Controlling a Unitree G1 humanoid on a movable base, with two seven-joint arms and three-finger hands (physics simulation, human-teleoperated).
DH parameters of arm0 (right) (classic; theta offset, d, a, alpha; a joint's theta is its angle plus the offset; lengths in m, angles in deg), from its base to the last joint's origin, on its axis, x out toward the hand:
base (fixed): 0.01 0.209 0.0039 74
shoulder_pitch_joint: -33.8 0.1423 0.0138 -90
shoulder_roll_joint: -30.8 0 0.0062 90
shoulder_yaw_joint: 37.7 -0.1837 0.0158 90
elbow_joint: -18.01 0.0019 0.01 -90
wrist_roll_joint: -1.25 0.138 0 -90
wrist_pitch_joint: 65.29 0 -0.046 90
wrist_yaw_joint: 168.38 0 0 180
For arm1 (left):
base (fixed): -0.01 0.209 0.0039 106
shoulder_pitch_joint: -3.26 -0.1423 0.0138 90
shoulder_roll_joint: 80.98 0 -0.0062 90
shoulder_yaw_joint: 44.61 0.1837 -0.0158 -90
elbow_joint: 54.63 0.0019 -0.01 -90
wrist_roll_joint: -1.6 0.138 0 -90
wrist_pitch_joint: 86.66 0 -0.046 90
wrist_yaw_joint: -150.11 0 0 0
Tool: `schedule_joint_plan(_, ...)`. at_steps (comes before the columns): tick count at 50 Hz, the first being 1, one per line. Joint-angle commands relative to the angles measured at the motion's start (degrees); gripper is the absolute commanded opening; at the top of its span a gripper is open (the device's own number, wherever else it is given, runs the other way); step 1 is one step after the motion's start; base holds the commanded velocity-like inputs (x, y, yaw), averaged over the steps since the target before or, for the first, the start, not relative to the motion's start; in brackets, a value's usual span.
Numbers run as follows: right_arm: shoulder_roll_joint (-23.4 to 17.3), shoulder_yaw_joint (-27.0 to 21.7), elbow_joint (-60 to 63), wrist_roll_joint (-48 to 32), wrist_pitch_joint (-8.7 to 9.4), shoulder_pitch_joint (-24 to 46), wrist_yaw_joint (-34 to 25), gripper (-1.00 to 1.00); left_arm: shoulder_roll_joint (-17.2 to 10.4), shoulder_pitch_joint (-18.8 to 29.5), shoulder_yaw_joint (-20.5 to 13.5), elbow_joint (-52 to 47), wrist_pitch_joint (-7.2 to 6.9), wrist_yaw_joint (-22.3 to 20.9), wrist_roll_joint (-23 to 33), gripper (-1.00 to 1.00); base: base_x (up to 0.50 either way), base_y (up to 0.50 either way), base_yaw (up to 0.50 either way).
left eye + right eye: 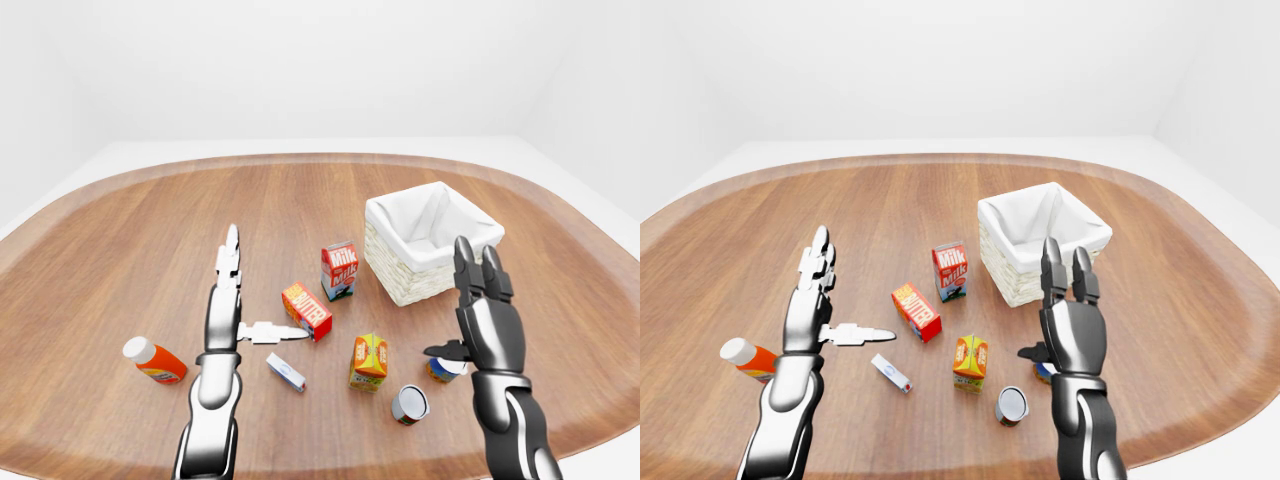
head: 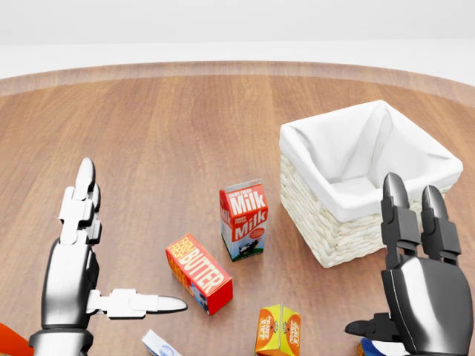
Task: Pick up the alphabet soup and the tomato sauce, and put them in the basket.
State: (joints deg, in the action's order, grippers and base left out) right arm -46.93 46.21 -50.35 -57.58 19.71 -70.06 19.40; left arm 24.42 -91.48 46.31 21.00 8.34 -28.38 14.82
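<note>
Open basket (image 2: 369, 152), milk carton (image 2: 243, 219) beside

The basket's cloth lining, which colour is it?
White, over a pale woven basket; the lining shows best in the head view.

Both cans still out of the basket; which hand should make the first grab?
Right. The right hand hovers open beside both cans and near the basket; the left hand stands across the table.
</note>
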Motion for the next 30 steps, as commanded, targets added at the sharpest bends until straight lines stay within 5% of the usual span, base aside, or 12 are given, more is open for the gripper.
schedule_joint_plan(1,-0.28,-0.41,1.51,-6.92,0.00,-1.44,1.82,1.00,-0.04,-0.10,-0.04,0.28,0.00,0.08,0.17,1.00,0.00,0.00,0.00)
schedule_joint_plan(30,-3.25,-1.05,-5.94,-10.55,0.00,0.43,-4.65,1.00,-0.06,-0.01,-0.01,0.13,0.00,-0.08,0.17,1.00,0.00,0.00,0.00)
